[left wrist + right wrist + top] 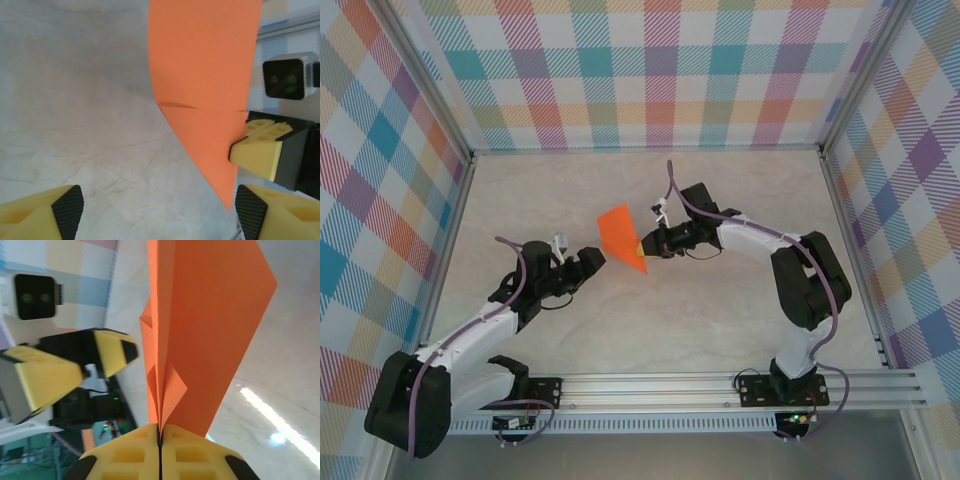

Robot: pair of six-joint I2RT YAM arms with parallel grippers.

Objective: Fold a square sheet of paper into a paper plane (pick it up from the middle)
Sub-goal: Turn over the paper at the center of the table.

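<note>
The right gripper [642, 247] was shut tight on the paper [620, 238], its yellow fingers pressed together over a folded edge near the sharp lower tip. In the right wrist view, the paper [200, 315] rose straight out of the closed right gripper [160, 432], with several folded layers and a small flap just above the pinch. It was held up off the surface [740, 190] and widened away from the right gripper. The left gripper [592, 262] stood wide open and held nothing, just to the left of the right gripper and near the paper's tip. In the left wrist view, the open left gripper [159, 212] faced the paper [200, 75]. There, one finger [257, 150] of the right gripper pressed against the paper's edge.
</note>
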